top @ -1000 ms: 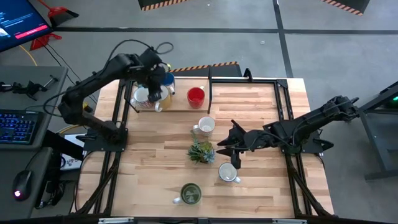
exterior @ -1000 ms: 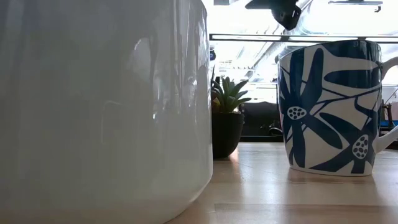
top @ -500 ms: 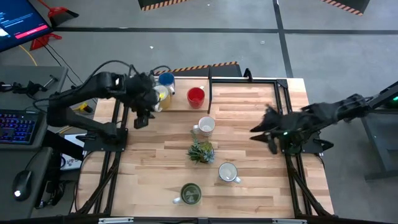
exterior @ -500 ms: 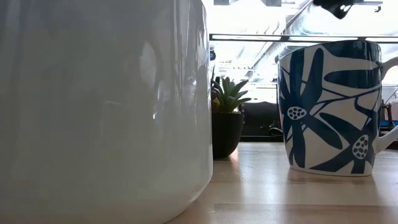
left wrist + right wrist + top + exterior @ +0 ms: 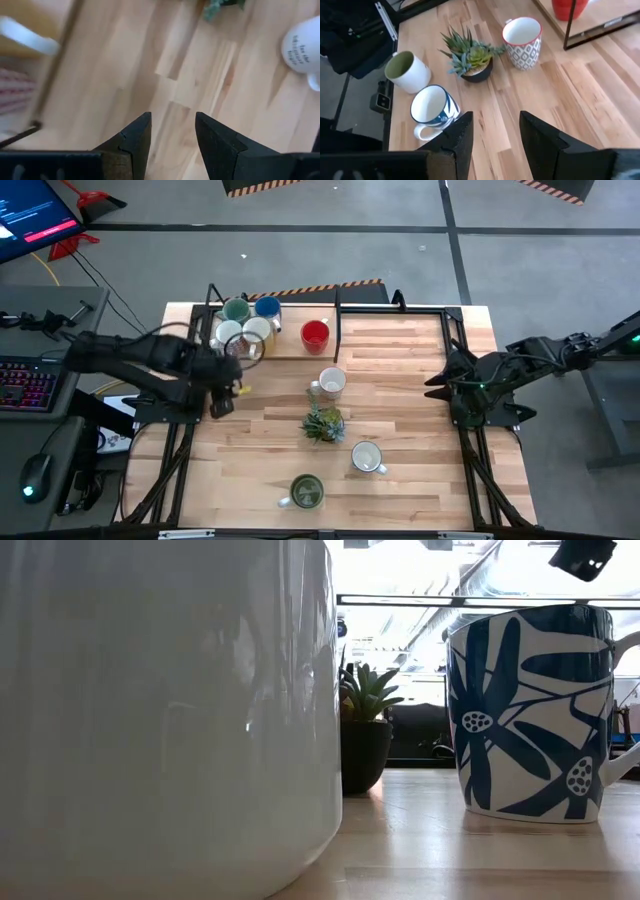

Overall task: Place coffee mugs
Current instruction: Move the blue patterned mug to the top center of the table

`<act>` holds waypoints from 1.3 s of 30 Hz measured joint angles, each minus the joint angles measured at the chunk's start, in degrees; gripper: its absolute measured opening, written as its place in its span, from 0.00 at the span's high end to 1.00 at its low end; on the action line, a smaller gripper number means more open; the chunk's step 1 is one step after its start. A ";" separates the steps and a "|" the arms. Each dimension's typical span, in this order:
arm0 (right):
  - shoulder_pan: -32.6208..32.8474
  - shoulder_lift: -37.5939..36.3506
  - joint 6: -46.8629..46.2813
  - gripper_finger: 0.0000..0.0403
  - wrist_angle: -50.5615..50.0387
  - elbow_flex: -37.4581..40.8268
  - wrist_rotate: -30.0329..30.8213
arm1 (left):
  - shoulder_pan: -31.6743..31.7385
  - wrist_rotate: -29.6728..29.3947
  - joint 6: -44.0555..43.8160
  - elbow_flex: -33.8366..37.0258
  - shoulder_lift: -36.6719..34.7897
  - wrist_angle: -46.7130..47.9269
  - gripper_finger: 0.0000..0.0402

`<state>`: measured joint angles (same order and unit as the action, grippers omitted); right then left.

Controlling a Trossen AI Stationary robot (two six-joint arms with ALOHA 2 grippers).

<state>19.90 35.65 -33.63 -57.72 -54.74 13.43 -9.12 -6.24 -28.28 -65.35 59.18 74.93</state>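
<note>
Several mugs crowd the far left corner on a wooden board (image 5: 285,352): teal (image 5: 236,310), blue (image 5: 267,307), white ones (image 5: 229,334), and a red one (image 5: 315,333) apart to their right. On the bare table stand a patterned white mug (image 5: 331,381), a blue-and-white mug (image 5: 366,457) and an olive-lined mug (image 5: 306,491). My left gripper (image 5: 220,392) hangs open and empty over the table's left part, near side of the cluster. My right gripper (image 5: 435,386) hangs open and empty by the right edge; the low view shows it (image 5: 583,555) high up.
A small spiky potted plant (image 5: 324,423) stands in the middle of the table between the loose mugs. A black metal frame (image 5: 338,320) borders the board and runs along both table sides. Bare wood lies across the right half (image 5: 410,350).
My left gripper has swung away from the mug cluster toward the table's near left, sinking slightly and rolling at the wrist, with nothing in it. My right gripper has drawn back from beside the plant toward the right edge and risen. The mugs have stayed in place.
</note>
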 joint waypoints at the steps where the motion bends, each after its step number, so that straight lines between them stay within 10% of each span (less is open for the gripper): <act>1: 0.00 0.01 -0.72 0.66 -0.01 0.00 -0.02 | -1.11 0.00 -0.87 1.97 -1.16 -1.83 0.65; 19: 0.01 0.01 -7.48 0.66 -0.26 0.01 2.57 | -4.33 -6.88 8.46 26.46 -29.70 -15.42 0.65; 27: -0.03 1.34 -21.52 0.66 0.54 0.02 15.60 | -1.34 -5.91 7.85 29.18 -30.66 -26.74 0.65; 39: -0.02 16.22 -3.72 0.66 14.70 0.07 5.32 | -0.91 -7.77 5.03 36.76 -26.31 -51.43 0.65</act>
<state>19.88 51.86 -37.34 -43.02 -54.68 18.74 -10.02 -14.01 -23.25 -28.59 32.88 23.50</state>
